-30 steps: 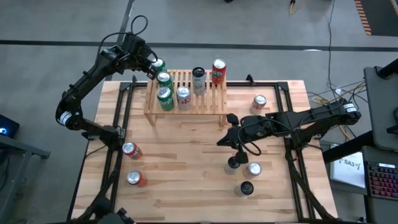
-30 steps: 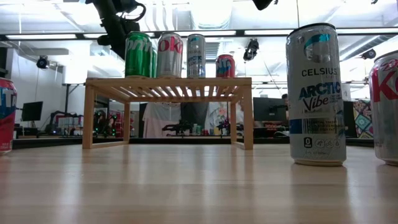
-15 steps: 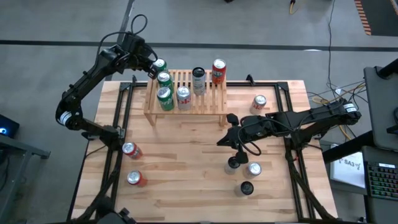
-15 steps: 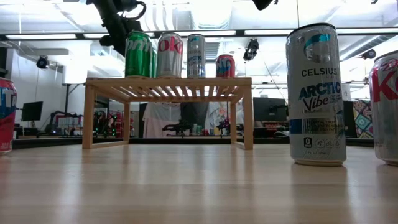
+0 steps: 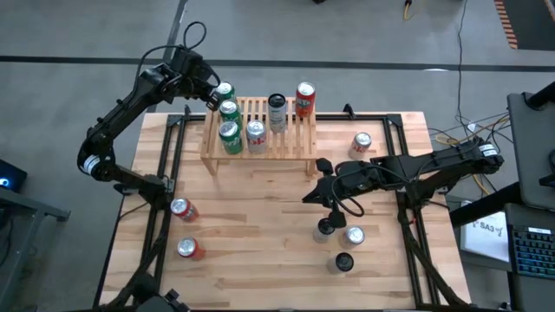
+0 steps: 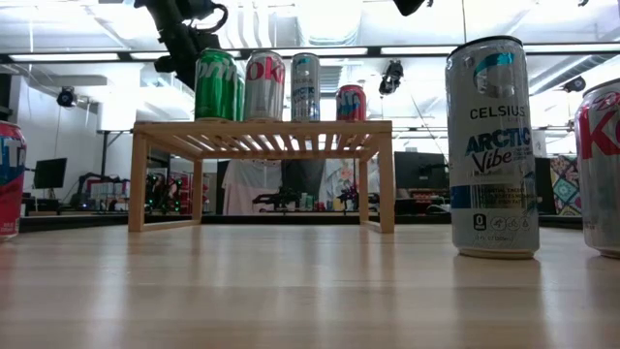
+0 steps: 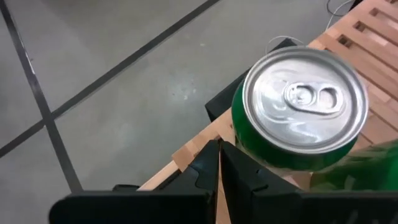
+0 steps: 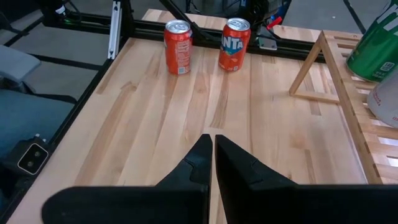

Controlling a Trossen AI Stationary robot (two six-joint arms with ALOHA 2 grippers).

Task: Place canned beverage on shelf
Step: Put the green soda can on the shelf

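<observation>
- The left gripper [image 5: 206, 89] is held above the shelf's far left corner with its fingers closed together and empty, just beside a green aluminium can with a silver top [image 7: 303, 115].
- That green can is seen standing upright at the far left edge of the low light-wood slatted shelf [image 5: 290, 132], apparently already set down.
- Against the earlier frames that green can is found to have shifted slightly to the right; the arm is judged to be nudging it with the closed fingers.
- Five more cans [image 5: 257, 132] are counted on the shelf.
- The right gripper [image 5: 314, 195] is parked over the plank tabletop [image 5: 251, 225], fingers pressed shut on nothing.
- Loose cans [image 5: 183, 209] are left on the table, so further placements are expected.
</observation>
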